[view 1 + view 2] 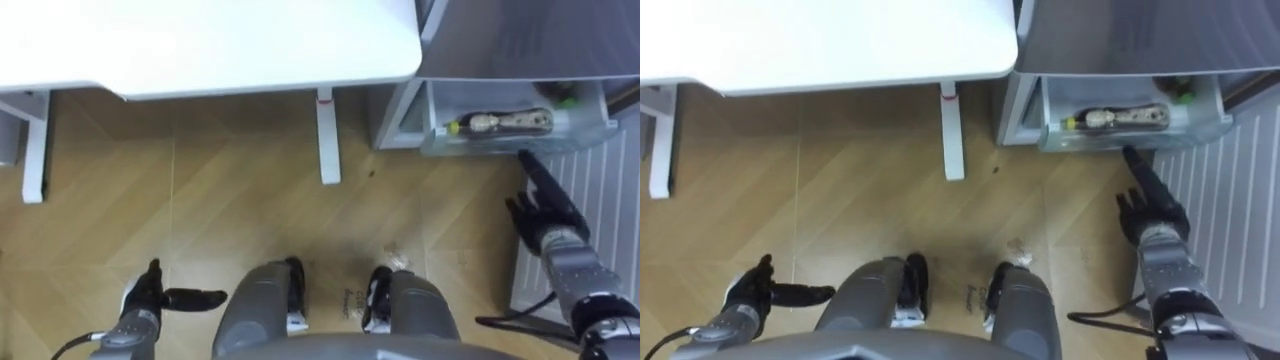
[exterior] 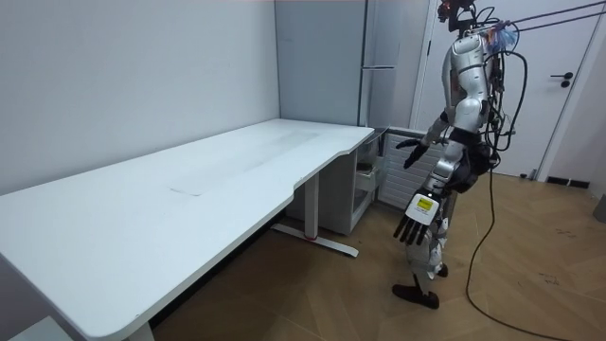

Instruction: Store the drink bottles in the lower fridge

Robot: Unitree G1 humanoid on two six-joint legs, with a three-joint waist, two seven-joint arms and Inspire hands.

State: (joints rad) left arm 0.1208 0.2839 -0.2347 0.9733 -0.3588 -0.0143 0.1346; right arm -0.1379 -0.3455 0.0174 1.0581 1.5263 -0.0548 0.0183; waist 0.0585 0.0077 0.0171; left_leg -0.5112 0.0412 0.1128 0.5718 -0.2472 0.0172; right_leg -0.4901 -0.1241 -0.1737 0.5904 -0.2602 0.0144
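Right hand [image 1: 548, 205] reaches flat-fingered and empty toward the open fridge drawer [image 1: 520, 145], where a bottle [image 1: 505, 123] lies; left hand [image 1: 150, 295] hangs slack, empty too. Seen across the room, a crooked shove might jam that drawer against the fridge [image 2: 379, 57].

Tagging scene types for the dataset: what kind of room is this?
Probably an office or lab room with a fridge in it, not a proper kitchen. It has a long white desk, a tall grey fridge beside it with its lower drawer open and a bottle inside, and a wood-pattern floor.
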